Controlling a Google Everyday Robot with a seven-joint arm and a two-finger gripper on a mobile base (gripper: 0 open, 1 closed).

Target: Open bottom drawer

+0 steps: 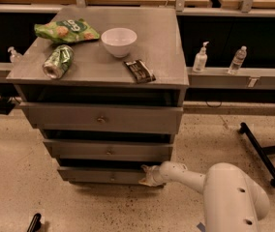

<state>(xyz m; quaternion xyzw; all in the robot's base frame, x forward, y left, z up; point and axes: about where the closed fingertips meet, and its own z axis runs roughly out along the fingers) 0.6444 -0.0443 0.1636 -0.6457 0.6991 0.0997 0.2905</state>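
bottom drawer (103, 176): lowest front, runs left from the gripper, right end touching it | gripper (149, 176): low near floor, open or closed cannot tell | middle drawer (109, 151): just above | bowl (118, 41), can (57, 62): far above-left, on top

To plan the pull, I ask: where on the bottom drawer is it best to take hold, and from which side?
Probably the free top edge at the right end of the bottom drawer, approached from the front and above. The drawer front is flat, and its top edge is free to grip. The end effector is at the drawer's right end, away from the knob.
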